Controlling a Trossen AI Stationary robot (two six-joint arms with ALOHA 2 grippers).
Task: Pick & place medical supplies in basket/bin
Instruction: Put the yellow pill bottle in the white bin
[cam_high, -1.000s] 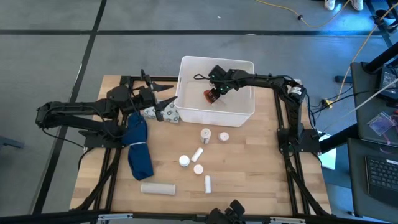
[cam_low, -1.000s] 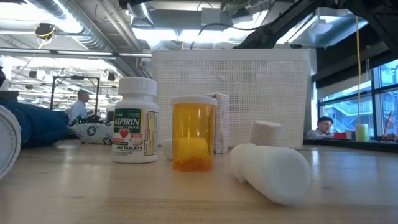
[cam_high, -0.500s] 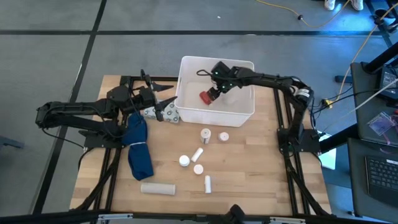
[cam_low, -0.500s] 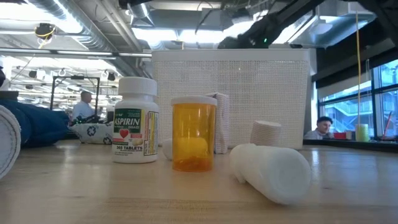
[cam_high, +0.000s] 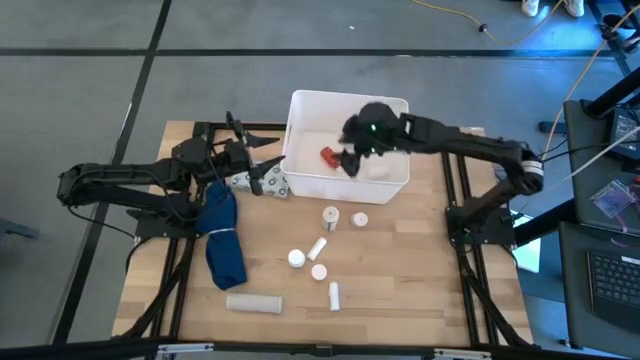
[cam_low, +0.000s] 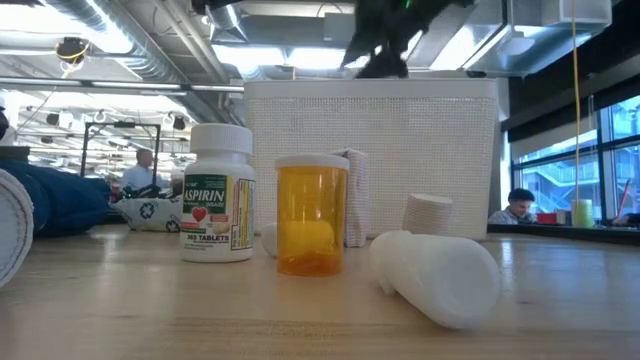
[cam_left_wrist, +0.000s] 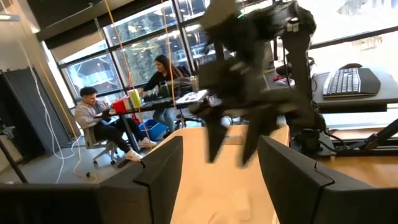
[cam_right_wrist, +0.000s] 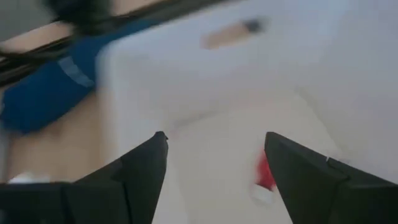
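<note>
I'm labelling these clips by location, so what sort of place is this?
Probably an open-plan office or robotics lab: a wooden table with supplies and a white bin, people seated at desks by large windows, exposed ceiling ducts.

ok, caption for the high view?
Right claw open above the white bin, red bottle lying inside.

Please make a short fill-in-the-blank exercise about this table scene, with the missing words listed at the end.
1. The red bottle lies inside the white ____.
2. The right tool hangs over the bin with its fingers ____.
3. In the low view, the bottle labelled ASPIRIN stands upright beside an ____ pill bottle.
4. The long cloth beside the left tool is dark ____.

Missing words: bin; open; orange; blue
</note>
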